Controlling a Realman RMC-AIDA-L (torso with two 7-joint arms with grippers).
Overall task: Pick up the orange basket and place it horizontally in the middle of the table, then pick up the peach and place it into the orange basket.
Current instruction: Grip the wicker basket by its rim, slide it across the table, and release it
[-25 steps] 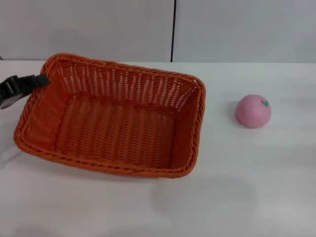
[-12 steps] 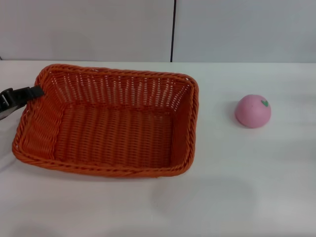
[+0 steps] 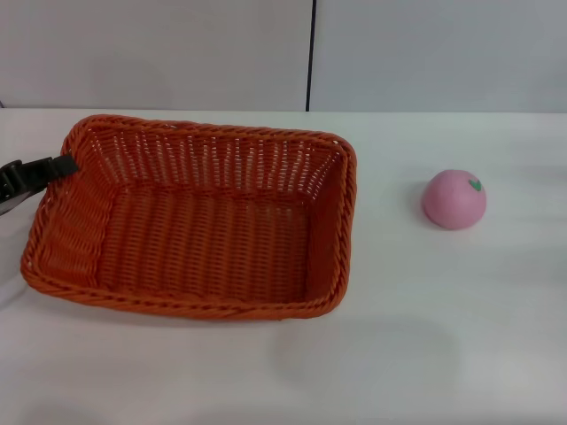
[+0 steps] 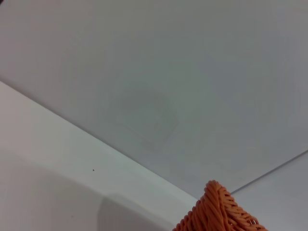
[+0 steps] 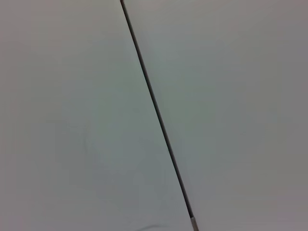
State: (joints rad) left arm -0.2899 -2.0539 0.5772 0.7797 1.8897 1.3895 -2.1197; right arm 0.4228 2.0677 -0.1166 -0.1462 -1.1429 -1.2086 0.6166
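Left gripper [image 3: 64, 165] clamped on orange basket [image 3: 190, 226] rim at 10 o'clock corner, arm reaching in from 9 o'clock. Peach [image 3: 454, 199] at 3 o'clock on table [image 3: 443, 336]. Right gripper unseen.

white table [image 3: 461, 336], orange basket [image 3: 190, 226], peach [image 3: 454, 199]

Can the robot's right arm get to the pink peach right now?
Probably yes. The peach sits alone on the bare table, to the right of the orange basket, with nothing covering it. The right arm itself is out of view, though, so its reach is a guess.
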